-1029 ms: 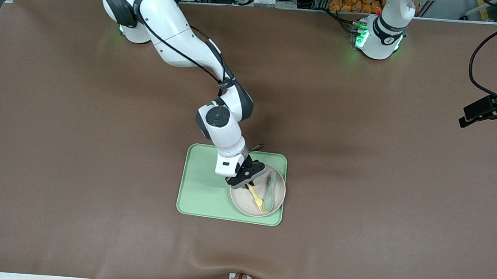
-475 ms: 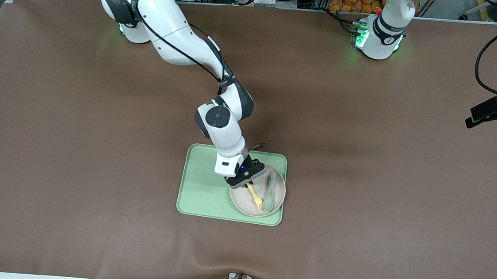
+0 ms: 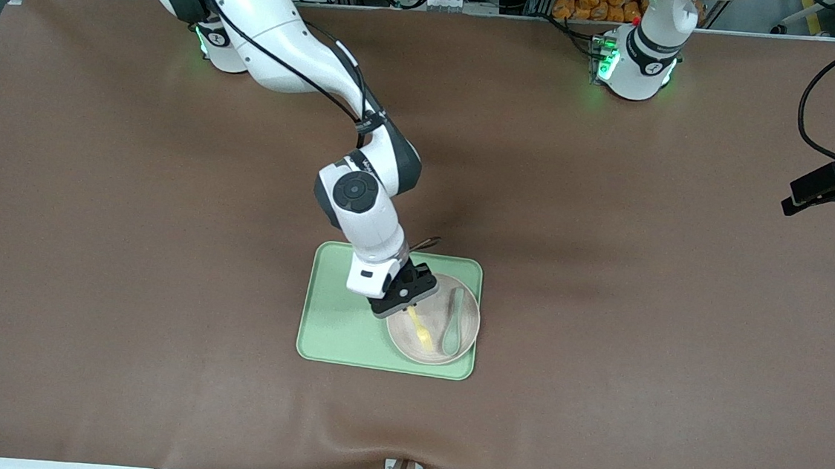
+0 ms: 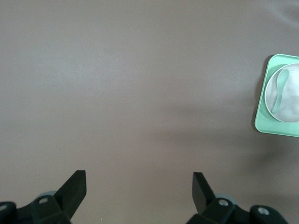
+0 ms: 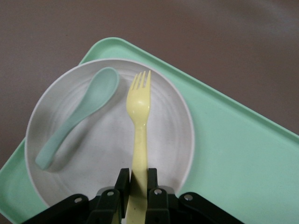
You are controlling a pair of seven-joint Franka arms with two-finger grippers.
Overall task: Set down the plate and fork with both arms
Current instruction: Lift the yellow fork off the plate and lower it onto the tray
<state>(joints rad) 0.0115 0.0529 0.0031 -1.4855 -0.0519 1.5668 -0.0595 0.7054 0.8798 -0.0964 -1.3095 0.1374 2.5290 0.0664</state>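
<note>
While the right gripper [image 3: 411,310] hangs over the plate [image 3: 465,343], its fingers [image 5: 122,179] are clamped on the handle of the fork [image 3: 420,330], which slants down from the grip with its tines over the plate's middle; whether the tines touch the plate cannot be told. In the right wrist view the fork [image 5: 139,121] runs straight out from between the two black fingers, tines pointing away from the gripper [image 5: 136,178], above the plate [image 5: 168,140]. The plate sits on the light-green tray [image 3: 339,333], in the tray's corner that is nearer to the front camera and toward the left arm's end of the desk [image 3: 160,281]. A pale grey-green spoon [image 3: 452,321] lies in the plate beside the fork, bowl nearer to the front camera, handle pointing toward the robots' bases; the right wrist view shows the spoon [image 5: 77,116] apart from the fork. The left gripper [image 3: 830,194] waits in the air over the bare brown desk at the left arm's end, well apart from the tray, its fingers [image 4: 74,186] spread wide with nothing between them; the left wrist view shows the tray [image 4: 261,119], the plate [image 4: 292,93] and the spoon [image 4: 279,91] at a distance.
</note>
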